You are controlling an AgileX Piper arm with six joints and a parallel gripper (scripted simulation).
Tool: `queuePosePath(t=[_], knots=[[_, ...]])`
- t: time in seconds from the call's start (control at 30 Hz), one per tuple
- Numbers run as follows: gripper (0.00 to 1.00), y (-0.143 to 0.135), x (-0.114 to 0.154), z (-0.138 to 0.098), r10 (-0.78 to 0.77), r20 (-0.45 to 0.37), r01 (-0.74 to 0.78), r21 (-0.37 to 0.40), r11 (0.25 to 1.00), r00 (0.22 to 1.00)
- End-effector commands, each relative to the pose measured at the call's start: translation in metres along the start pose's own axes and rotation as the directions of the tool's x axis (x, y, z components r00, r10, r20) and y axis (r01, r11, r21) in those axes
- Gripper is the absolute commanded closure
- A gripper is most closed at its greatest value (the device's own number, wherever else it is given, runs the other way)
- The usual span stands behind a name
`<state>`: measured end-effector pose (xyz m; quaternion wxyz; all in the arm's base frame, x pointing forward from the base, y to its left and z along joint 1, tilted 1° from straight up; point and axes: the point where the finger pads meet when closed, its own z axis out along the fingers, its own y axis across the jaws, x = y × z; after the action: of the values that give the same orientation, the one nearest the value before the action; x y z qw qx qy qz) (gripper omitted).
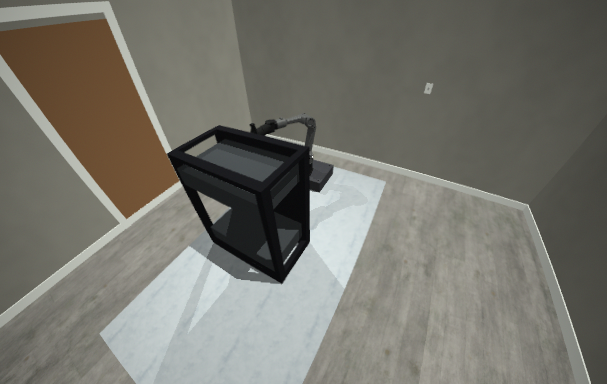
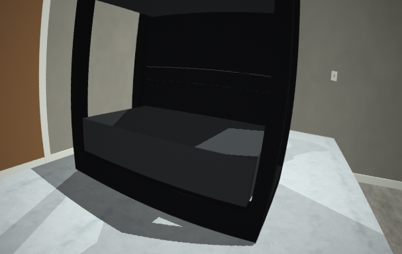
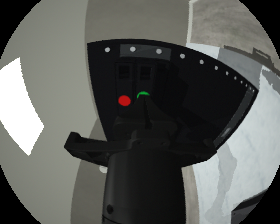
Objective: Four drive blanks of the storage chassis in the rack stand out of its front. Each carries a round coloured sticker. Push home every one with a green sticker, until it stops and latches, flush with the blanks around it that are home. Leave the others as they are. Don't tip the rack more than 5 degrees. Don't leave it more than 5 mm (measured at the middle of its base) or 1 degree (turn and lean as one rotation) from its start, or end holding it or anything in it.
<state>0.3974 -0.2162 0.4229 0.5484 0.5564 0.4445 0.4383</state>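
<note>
In the wrist view the black chassis front [image 3: 167, 90] fills the middle. A blank with a red sticker [image 3: 124, 100] stands on the left. Beside it a blank with a green sticker [image 3: 143, 95] is half hidden by my gripper. My gripper [image 3: 143, 100] is shut and empty, its tips right at the green sticker; I cannot tell whether they touch. Other stickers are hidden. In the top view the black rack [image 1: 249, 197] stands on a pale mat, and my arm [image 1: 289, 125] reaches to its far side from behind. The exterior view shows the rack's near side.
The arm's dark base [image 1: 319, 175] sits on the mat behind the rack. A brown door [image 1: 82, 115] is in the left wall. A row of small white dots [image 3: 184, 56] runs along the chassis's top edge.
</note>
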Motion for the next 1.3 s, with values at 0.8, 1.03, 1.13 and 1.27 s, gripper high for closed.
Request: queuePosePath(t=[0.8, 1.03, 1.13, 1.27], knots=[[1.0, 0.0, 0.0, 0.018, -0.001, 0.0, 0.001, -0.002, 1.0, 1.0], [1.0, 0.0, 0.0, 0.018, -0.001, 0.0, 0.001, -0.002, 1.0, 1.0], [1.0, 0.0, 0.0, 0.022, -0.001, 0.0, 0.001, -0.002, 1.0, 1.0], [1.0, -0.001, -0.001, 0.028, -0.001, 0.0, 0.001, -0.002, 1.0, 1.0]])
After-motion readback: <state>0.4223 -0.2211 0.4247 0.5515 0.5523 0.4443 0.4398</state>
